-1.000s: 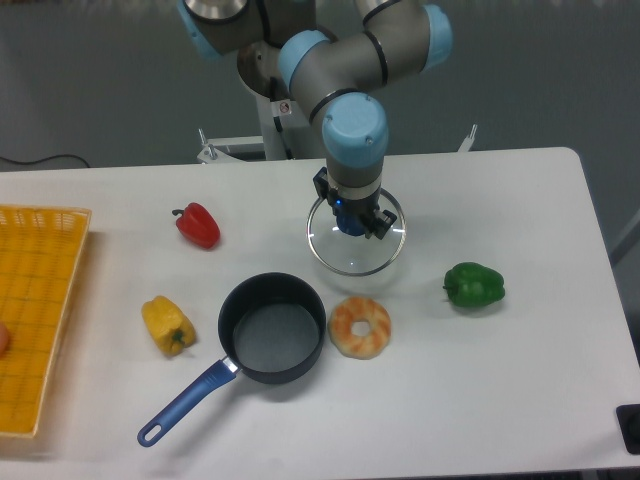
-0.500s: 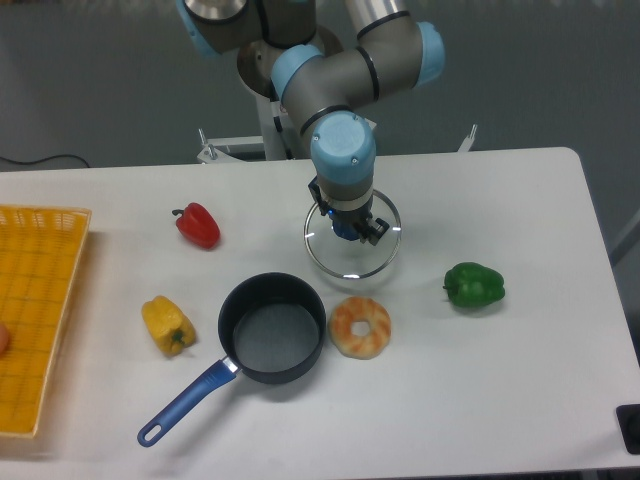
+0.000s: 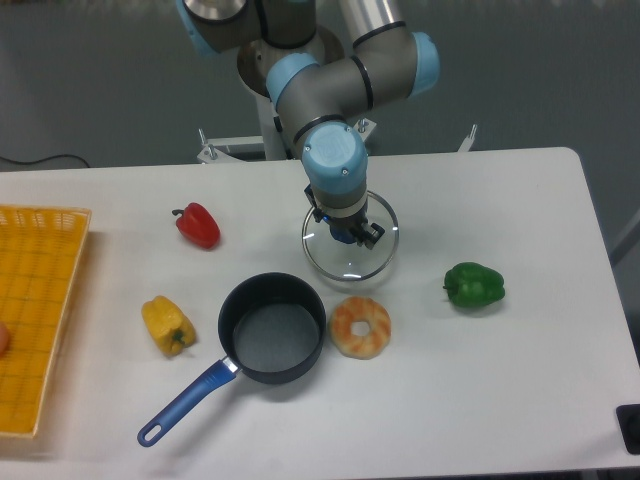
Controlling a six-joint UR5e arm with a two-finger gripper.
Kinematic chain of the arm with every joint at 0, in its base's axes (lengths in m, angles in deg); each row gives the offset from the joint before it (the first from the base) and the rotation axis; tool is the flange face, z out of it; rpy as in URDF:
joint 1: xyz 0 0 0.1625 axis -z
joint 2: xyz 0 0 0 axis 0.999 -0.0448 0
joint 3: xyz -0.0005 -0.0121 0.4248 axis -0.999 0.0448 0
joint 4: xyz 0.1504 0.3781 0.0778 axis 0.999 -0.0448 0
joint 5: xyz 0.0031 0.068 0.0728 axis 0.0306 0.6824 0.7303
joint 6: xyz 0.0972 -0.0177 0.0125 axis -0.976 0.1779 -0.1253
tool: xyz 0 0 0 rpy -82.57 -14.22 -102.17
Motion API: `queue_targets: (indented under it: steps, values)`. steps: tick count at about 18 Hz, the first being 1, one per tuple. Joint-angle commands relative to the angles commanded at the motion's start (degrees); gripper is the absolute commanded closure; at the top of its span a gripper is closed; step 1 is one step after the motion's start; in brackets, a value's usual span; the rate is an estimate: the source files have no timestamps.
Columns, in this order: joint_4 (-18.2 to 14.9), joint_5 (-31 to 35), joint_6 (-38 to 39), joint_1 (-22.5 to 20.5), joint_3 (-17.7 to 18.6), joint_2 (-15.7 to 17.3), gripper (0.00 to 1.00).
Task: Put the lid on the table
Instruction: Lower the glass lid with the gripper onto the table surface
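Lid [image 3: 349, 250], a round clear glass disc with a thin metal rim, sits beneath the arm near the middle of the white surface [image 3: 520, 380], its blue centre knob caught between the fingers of the gripper [image 3: 344, 232]. The gripper points straight down and is closed on that knob. Whether the rim touches the surface or hangs just above it cannot be told from this view.

Just in front of the lid lies a glazed ring doughnut [image 3: 360, 326], close to the rim but apart from it. To the doughnut's left stands the dark blue pot [image 3: 272, 328], uncovered, its blue handle [image 3: 185, 403] reaching toward the near left. A green bell pepper [image 3: 474, 285] rests to the right of the lid, well apart. A red bell pepper [image 3: 198, 225] lies to the left of the lid, and a yellow bell pepper [image 3: 167, 325] lies nearer the front, beside the pot. At the far left edge sits a yellow-orange grid tray [image 3: 35, 310].
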Motion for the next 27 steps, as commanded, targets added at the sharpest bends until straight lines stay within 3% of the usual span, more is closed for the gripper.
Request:
queue_targets:
  steps: [27]
  values:
    - [1.1, 1.1, 3.5, 1.9, -0.9, -3.1, 0.49]
